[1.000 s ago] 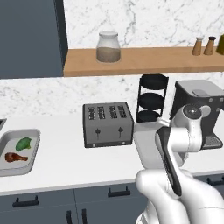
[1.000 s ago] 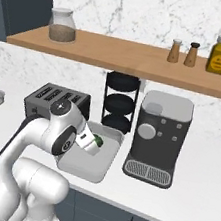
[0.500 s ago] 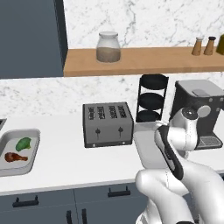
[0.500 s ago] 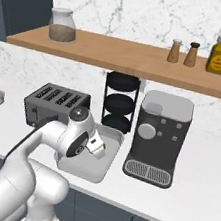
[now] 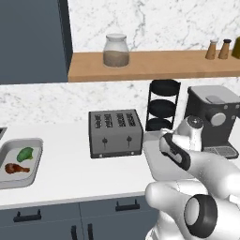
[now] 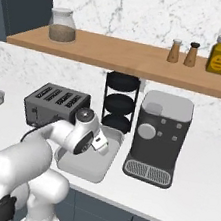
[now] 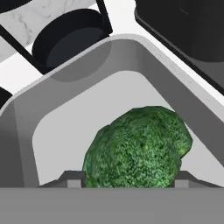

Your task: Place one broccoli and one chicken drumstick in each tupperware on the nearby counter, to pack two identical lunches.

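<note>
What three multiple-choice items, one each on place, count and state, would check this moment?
1. The container under the hand lies between:
A. toaster and coffee machine
B. jar and shakers
C. sink and stove

2. Food pieces in the far left container:
A. none
B. two
C. four

3. The hand is:
A. empty
B. shut on a drumstick
C. shut on broccoli

A: the container sits between the toaster and the coffee machine.
B: the left container holds one floret and one drumstick.
C: the broccoli sits between the fingertips.

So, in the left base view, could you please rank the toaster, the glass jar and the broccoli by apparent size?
1. Grey slotted metal toaster
2. Clear glass jar, though farther away
3. Small green broccoli floret in the left container
</note>
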You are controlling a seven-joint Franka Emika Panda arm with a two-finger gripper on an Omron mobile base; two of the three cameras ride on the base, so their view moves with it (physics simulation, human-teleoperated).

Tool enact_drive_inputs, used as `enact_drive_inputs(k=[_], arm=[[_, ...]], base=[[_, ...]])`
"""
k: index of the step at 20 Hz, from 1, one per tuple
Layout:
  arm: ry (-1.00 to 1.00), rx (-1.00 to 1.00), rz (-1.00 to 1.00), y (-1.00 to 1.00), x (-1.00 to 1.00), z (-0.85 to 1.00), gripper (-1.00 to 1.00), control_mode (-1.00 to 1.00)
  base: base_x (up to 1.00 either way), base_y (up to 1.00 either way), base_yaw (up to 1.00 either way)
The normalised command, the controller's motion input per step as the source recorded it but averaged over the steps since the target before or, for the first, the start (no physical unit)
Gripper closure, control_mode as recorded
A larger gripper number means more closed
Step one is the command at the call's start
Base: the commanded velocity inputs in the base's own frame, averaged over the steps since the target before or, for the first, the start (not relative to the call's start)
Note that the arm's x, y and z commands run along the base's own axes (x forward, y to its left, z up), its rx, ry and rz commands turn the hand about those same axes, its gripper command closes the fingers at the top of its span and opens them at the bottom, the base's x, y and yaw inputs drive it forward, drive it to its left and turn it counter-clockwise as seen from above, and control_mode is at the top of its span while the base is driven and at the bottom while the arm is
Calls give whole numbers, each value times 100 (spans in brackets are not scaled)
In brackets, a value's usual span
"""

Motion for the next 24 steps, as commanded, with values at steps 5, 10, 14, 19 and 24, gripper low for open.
enact_drive_inputs(k=[5, 10, 14, 19, 24], arm=[[0, 0, 0, -11, 30, -18, 100, -100], [0, 0, 0, -19, 9, -11, -100, -100], [-13, 0, 0, 0, 0, 4, -100, -100], [-6, 0, 0, 0, -7, 43, -100, -100], [-2, -1, 1, 6, -78, 72, -100, -100]], base=[[0, 0, 0], [0, 0, 0], [0, 0, 0], [0, 0, 0], [0, 0, 0]])
